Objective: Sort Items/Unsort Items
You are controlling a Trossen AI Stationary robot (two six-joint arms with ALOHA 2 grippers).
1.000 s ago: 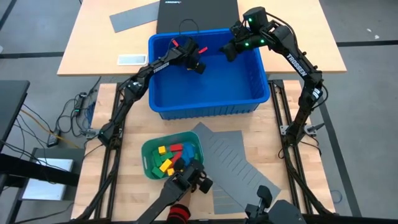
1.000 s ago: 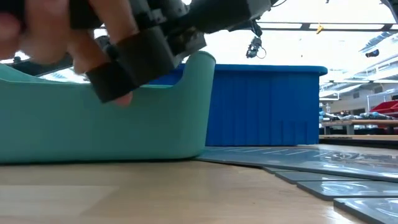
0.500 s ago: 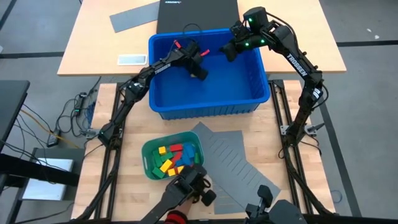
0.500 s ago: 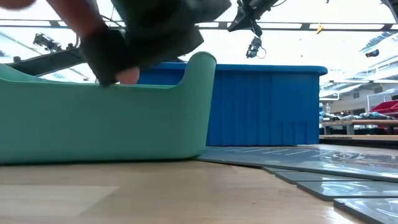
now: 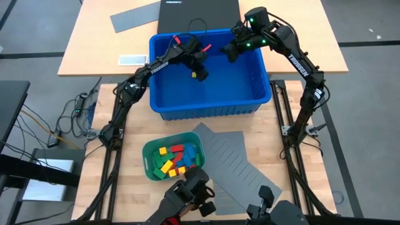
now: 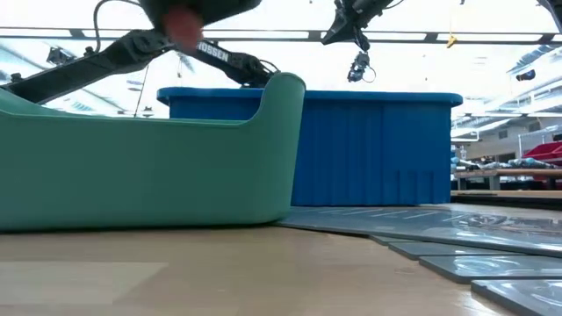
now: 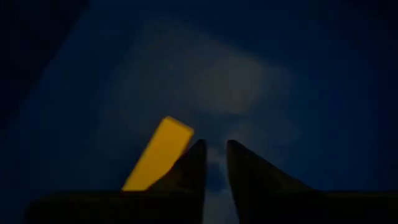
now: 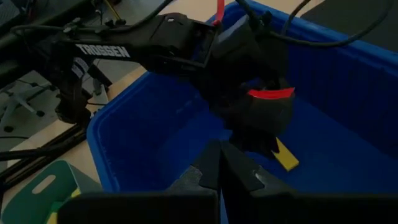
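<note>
Left gripper point(image 5: 198, 65) hangs at the upper middle of the overhead frame. Its fingers stand a narrow gap apart with nothing between them. Right gripper point(image 5: 230, 51), pinched shut and empty, waits just to its right at the frame's top.

Below both is the big blue plastic bin point(image 5: 206, 112). The flat grey slotted sheet point(image 5: 237, 165) lies lower right, and the teal-green oblong plastic tray point(image 5: 145, 159) lower centre, holding the mixed red, yellow, green and blue toy blocks point(image 5: 172, 159).

One yellow rectangular block point(image 5: 200, 75) is inside the bin, right against the outside of a left finger.

Risks, as I judge them:
- If the block clings to that finger, lifting away could drag it along.
- With the two grippers this near, a sideways swing could knock them together.
</note>
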